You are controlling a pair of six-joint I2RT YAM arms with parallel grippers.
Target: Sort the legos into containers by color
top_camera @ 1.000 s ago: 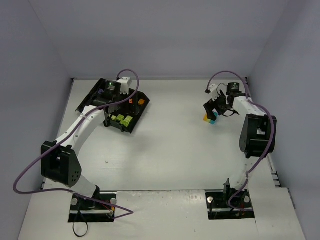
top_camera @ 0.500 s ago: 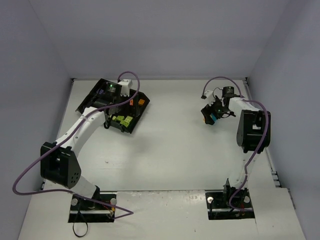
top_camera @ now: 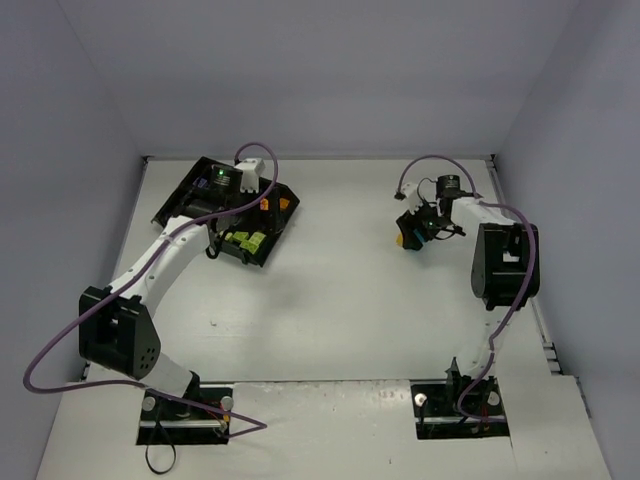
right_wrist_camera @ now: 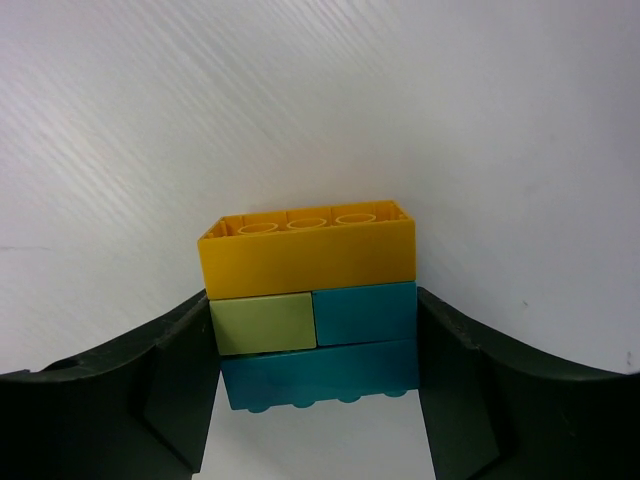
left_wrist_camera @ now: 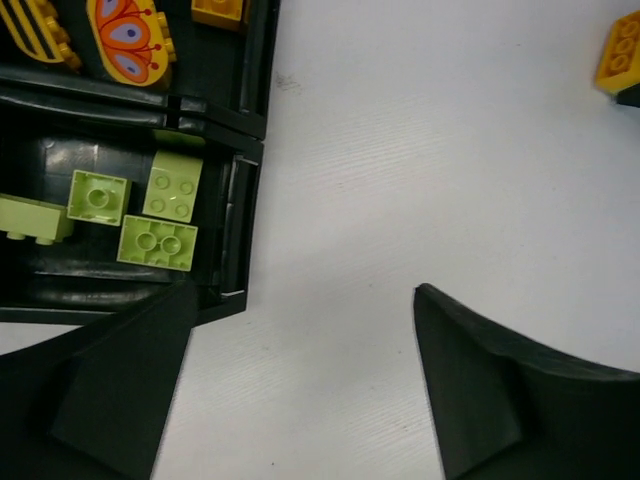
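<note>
The black tray [top_camera: 183, 193] lies at the far left. One compartment holds yellow-green bricks [left_wrist_camera: 158, 243], also in the top view [top_camera: 245, 240]. The neighbouring compartment holds orange pieces [left_wrist_camera: 128, 40], also in the top view [top_camera: 283, 204]. My left gripper [left_wrist_camera: 300, 385] is open and empty, over the tray's right edge [left_wrist_camera: 250, 90] and in the top view [top_camera: 250, 210]. My right gripper [right_wrist_camera: 315, 345] is shut on a stack of joined bricks [right_wrist_camera: 310, 320]: orange on top, yellow-green and teal in the middle, teal at the bottom. It is at the far right [top_camera: 411, 234].
White table all around, with grey walls at the back and sides. An orange brick [left_wrist_camera: 620, 52] shows at the top right edge of the left wrist view, with something dark beside it. The arm bases stand at the near edge.
My right gripper has moved left and turned, with the brick stack between its fingers. My left gripper has shifted slightly over the tray.
</note>
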